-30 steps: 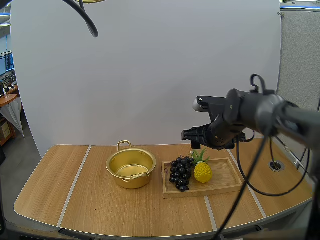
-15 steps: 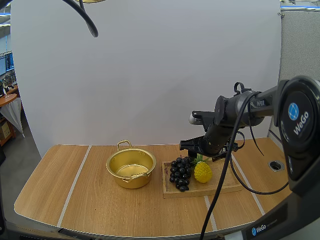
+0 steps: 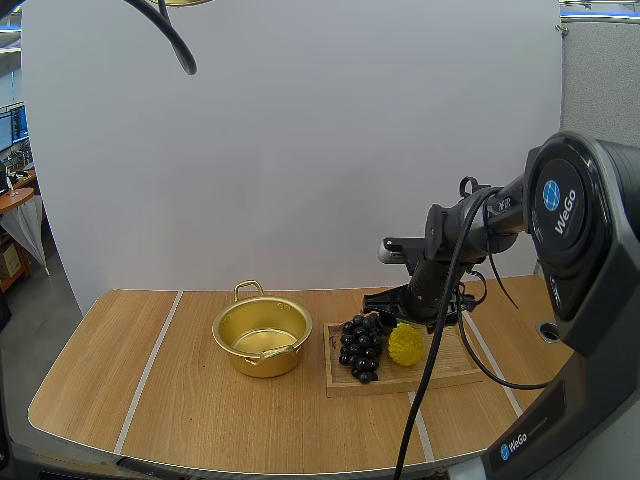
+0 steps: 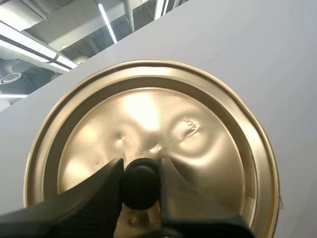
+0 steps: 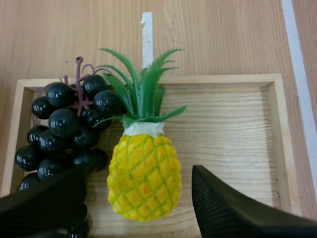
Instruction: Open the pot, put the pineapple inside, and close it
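High view: wooden table (image 3: pixel 180 400) bears pot (image 3: pixel 262 364), tray (image 3: pixel 445 372) | right claw (image 5: pixel 134 172) spread astride pineapple (image 5: pixel 144 178) | left claw (image 4: pixel 141 166) pinches lid (image 4: pixel 148 111)

Your right arm (image 3: pixel 470 215) comes in from 4 o'clock in the high view. Its forearm runs toward 9 o'clock and the wrist bends down. Your right gripper (image 5: pixel 136 173) points downward, its two fingers (image 5: pixel 233 208) spread wide apart. Your left gripper (image 4: pixel 141 168) is tilted upward, its fingertips pinched on the knob (image 4: pixel 141 191) of the lid (image 4: pixel 148 109).
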Controlling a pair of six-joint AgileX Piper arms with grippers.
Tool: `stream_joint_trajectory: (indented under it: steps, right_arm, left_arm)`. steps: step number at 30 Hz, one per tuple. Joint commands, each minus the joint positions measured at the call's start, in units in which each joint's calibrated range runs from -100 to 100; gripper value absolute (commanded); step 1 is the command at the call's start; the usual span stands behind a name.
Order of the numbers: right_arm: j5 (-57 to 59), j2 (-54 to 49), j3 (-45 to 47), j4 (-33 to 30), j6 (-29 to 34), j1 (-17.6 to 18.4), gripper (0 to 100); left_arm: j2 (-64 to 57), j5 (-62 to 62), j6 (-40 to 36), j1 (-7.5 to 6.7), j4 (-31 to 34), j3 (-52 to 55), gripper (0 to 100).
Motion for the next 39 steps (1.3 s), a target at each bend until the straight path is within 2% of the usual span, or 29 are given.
stream_joint_trajectory:
  steps: [1,39]
  right_arm:
    - [-0.33,-0.22,-0.65,-0.72,-0.46,-0.3,100]
    - [-6.67,11.61,-0.52,-0.83,-0.46,-0.3,100]
  left_arm:
    - [0.05,-1.88,-0.39,-0.14,0.15,-0.42,0]
    - [0.05,-1.88,-0.39,-0.14,0.15,-0.42,0]
